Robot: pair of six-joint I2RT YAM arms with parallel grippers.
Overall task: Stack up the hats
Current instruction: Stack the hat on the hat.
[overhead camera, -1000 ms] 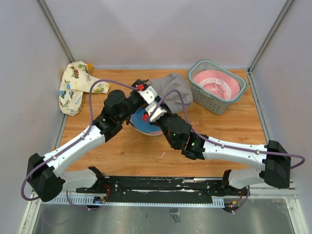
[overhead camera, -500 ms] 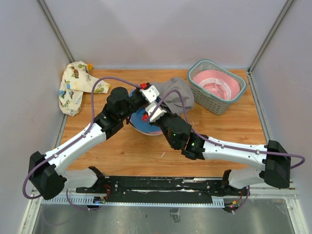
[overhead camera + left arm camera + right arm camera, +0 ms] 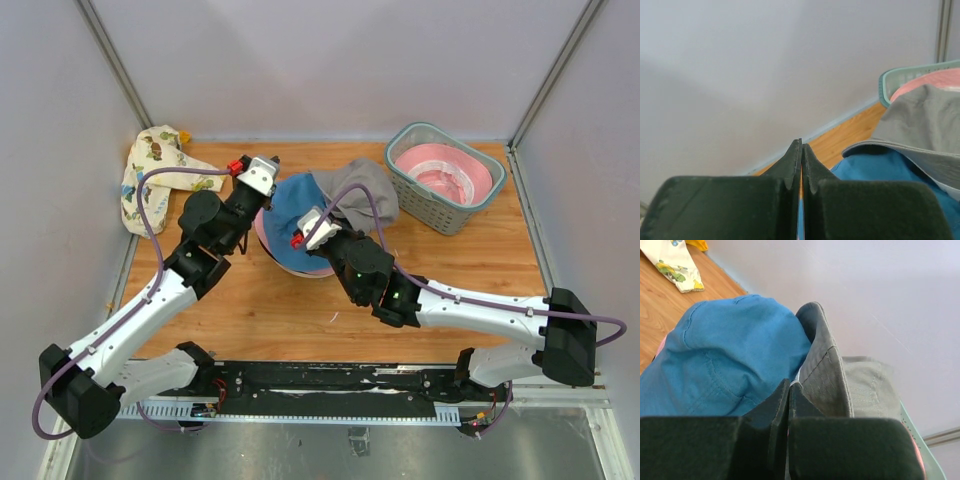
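Left gripper (image 3: 801,150) is shut on nothing, in the air by the left side of the blue hat (image 3: 875,167), mid-table. Right gripper (image 3: 789,387) is pinched tight where the grey hat (image 3: 827,375) overlaps the blue one; I can't tell which it holds. Open table (image 3: 470,265) lies to the right.

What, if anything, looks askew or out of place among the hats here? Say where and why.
The grey hat sits askew: it slumps off the far-right side of the blue hat instead of nesting over it. The printed cream hat lies crumpled, well apart to the left.
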